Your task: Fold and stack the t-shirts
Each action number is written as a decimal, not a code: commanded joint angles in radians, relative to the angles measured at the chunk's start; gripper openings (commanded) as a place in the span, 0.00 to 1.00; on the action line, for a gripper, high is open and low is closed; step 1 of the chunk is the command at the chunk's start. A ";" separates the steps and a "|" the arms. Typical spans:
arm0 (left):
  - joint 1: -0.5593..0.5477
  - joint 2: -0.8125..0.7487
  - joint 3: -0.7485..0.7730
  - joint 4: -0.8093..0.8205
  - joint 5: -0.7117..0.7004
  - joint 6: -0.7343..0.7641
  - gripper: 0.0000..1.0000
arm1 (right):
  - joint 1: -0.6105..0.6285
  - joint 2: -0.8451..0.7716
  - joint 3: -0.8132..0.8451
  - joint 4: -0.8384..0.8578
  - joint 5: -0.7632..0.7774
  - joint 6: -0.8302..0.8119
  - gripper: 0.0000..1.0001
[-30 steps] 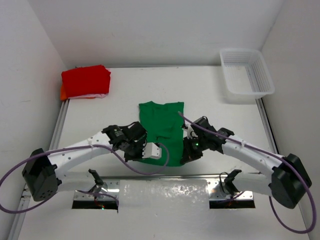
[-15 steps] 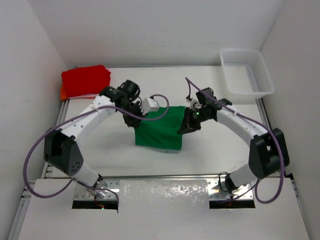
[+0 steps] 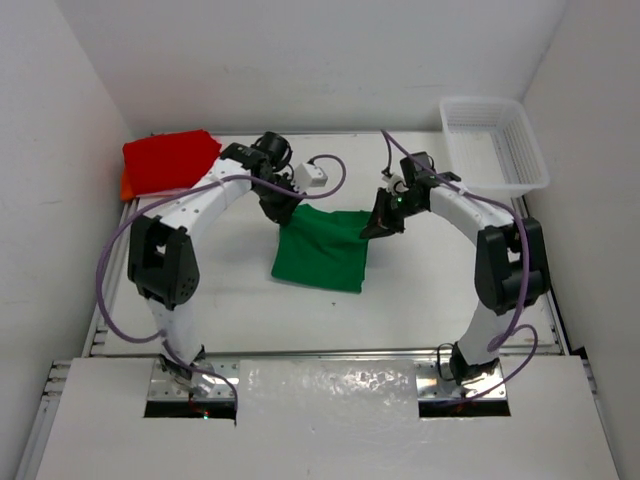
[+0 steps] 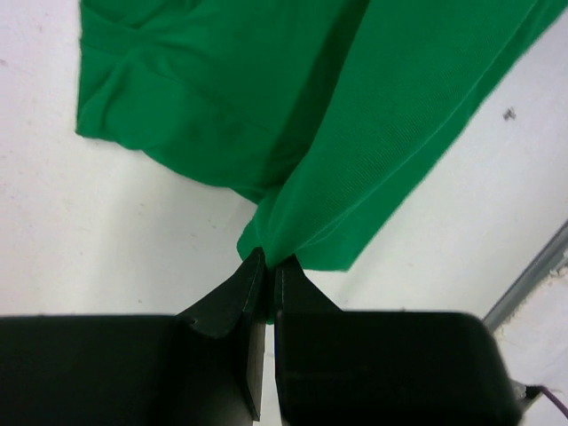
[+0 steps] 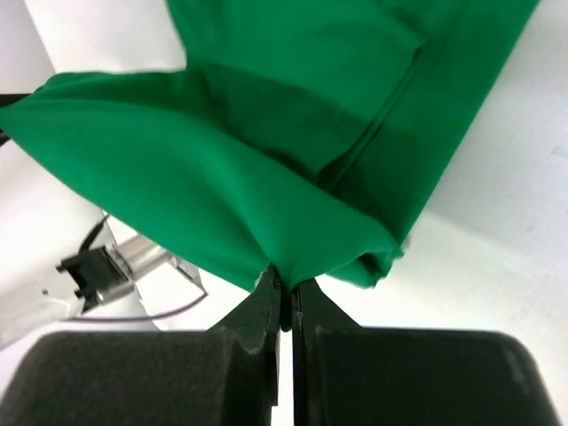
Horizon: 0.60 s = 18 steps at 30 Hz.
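The green t-shirt (image 3: 322, 250) lies doubled over in the middle of the table, its far edge held up at both corners. My left gripper (image 3: 286, 213) is shut on the far left corner, and the pinched cloth (image 4: 266, 235) shows between its fingertips. My right gripper (image 3: 373, 228) is shut on the far right corner, with the green fabric (image 5: 293, 240) bunched at its tips. A folded red t-shirt (image 3: 168, 160) rests at the far left on top of an orange one (image 3: 127, 185), of which only an edge shows.
A white mesh basket (image 3: 494, 145) stands at the far right corner. White walls close in the table on three sides. Purple cables loop off both arms above the table.
Both grippers have carried the shirt's near edge away from the bases and over its far half, so the shirt now lies folded in half.
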 commanded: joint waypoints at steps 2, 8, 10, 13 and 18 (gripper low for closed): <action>0.049 0.086 0.106 0.067 -0.011 -0.057 0.00 | -0.032 0.071 0.082 0.040 -0.004 0.001 0.00; 0.103 0.240 0.256 0.079 0.006 -0.127 0.00 | -0.061 0.191 0.141 0.110 0.011 0.048 0.01; 0.108 0.270 0.270 0.104 -0.009 -0.143 0.04 | -0.075 0.225 0.174 0.135 0.020 0.068 0.08; 0.121 0.294 0.258 0.167 -0.042 -0.178 0.14 | -0.084 0.304 0.248 0.163 0.028 0.094 0.26; 0.152 0.350 0.247 0.303 -0.118 -0.241 0.29 | -0.106 0.459 0.465 0.181 0.121 0.113 0.34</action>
